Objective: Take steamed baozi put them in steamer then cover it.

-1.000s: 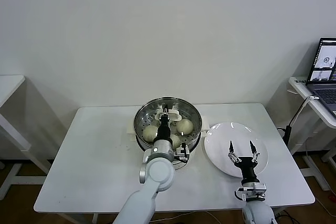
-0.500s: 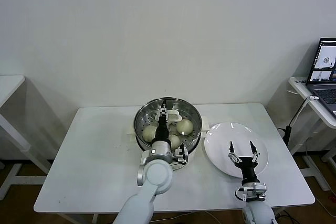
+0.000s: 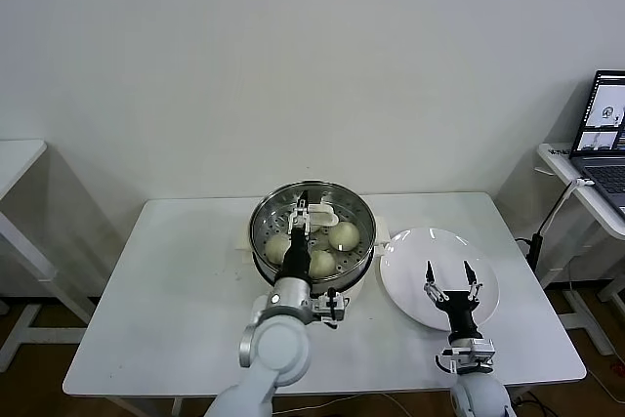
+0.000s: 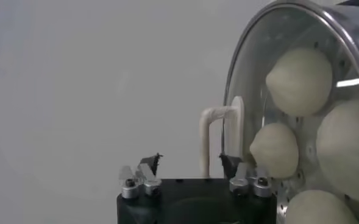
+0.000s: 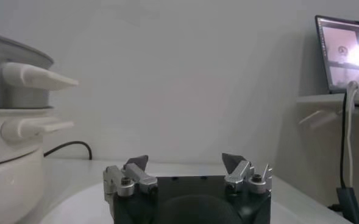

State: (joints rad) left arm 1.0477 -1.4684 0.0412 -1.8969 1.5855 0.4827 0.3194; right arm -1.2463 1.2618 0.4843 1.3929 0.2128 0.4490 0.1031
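The steamer point(image 3: 363, 259) stands at the middle of the white table, and the clear glass cover point(image 3: 337, 204) lies on it with its white handle point(image 3: 323, 213) up. Several pale baozi point(image 3: 343, 234) show through the glass. My left gripper point(image 3: 300, 210) hovers open over the cover, just beside the handle and holding nothing. In the left wrist view the handle point(image 4: 219, 139) stands past the open left gripper point(image 4: 191, 163), with the baozi point(image 4: 298, 82) behind the glass. My right gripper point(image 3: 449, 282) waits open above the plate, and the right gripper point(image 5: 188, 163) holds nothing in its own view.
A flat white plate point(image 3: 410, 261) lies right of the steamer. The steamer's white base point(image 5: 5, 173) and side handle point(image 5: 36, 76) show in the right wrist view. A laptop point(image 3: 605, 129) sits on a side table at the far right, with a cable hanging beside it.
My left gripper has opened and let go of the cover's handle, and the arm has drawn back slightly toward me. The cover stays on the steamer. The right arm has not moved.
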